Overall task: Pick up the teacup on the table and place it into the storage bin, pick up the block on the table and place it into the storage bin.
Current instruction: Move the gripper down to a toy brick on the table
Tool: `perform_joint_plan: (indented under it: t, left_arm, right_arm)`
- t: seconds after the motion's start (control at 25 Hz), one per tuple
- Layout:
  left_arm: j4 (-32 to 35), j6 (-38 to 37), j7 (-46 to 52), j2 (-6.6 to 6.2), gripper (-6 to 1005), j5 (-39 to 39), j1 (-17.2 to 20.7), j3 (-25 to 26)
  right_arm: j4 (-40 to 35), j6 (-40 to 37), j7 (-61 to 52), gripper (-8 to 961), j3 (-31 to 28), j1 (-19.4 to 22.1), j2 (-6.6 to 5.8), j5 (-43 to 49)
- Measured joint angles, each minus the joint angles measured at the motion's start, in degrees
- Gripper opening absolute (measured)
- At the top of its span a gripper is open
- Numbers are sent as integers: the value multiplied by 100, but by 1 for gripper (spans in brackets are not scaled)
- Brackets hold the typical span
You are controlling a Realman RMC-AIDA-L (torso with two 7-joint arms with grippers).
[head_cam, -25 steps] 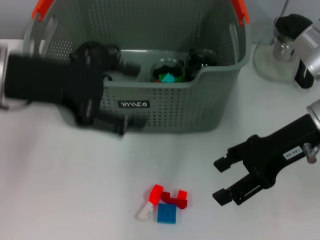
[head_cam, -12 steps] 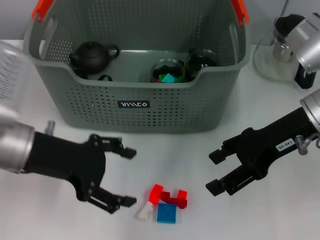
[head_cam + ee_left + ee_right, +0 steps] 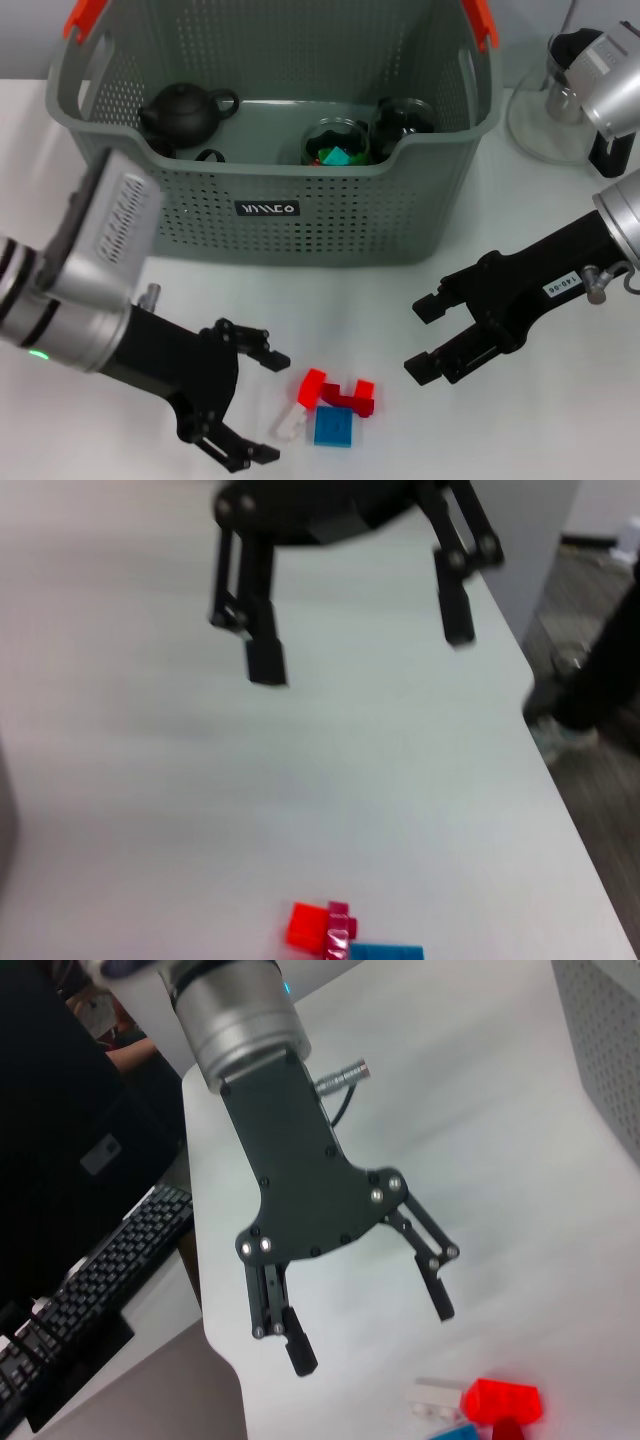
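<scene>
The grey-green storage bin (image 3: 300, 215) stands at the back of the table. Inside it, a small dark teacup (image 3: 207, 155) appears to sit next to a black teapot (image 3: 185, 108). A cluster of red, white and blue blocks (image 3: 330, 405) lies on the table near the front edge and shows too in the wrist views as the blocks (image 3: 335, 935) and the blocks (image 3: 490, 1402). My left gripper (image 3: 268, 405) is open just left of the blocks, low over the table, and appears as the left gripper (image 3: 370, 1332). My right gripper (image 3: 425, 335) is open, to the right of the blocks and a bit farther back.
Two glass cups (image 3: 335, 140), one holding coloured pieces, sit in the bin's right half. A glass pot with a black lid (image 3: 575, 85) stands at the far right. Off the table's edge, the right wrist view shows a keyboard (image 3: 80, 1280).
My left arm has swung out from over the bin down to the table, left of the blocks, gripper open. My right gripper has edged left toward the blocks.
</scene>
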State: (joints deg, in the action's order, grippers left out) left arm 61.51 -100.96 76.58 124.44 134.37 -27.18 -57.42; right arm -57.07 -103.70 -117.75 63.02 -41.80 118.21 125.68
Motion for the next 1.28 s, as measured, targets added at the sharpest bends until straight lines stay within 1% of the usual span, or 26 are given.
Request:
perform_joint_plan:
  t: [0.04, 0.28, 0.48, 0.72, 1.28]
  left_arm:
    - [-44, 73, -78, 0, 964, 103, -86, -216]
    - [-275, 261, -133, -22, 964, 434, -290, -464]
    - [-509, 408, -294, -34, 963, 634, -334, -465]
    - [-599, 475, -364, -34, 964, 706, -374, -481]
    - [-1092, 572, -358, -34, 963, 704, -721, -490]
  right_arm:
    - [13, 10, -28, 938, 0, -13, 0, 0]
    - [47, 140, -179, 938, 0, -90, 45, 0]
    - [100, 236, -194, 938, 0, -106, 107, -2]
    - [126, 302, -214, 938, 0, -127, 137, -22]
    - [127, 309, -239, 939, 0, -126, 141, -19]
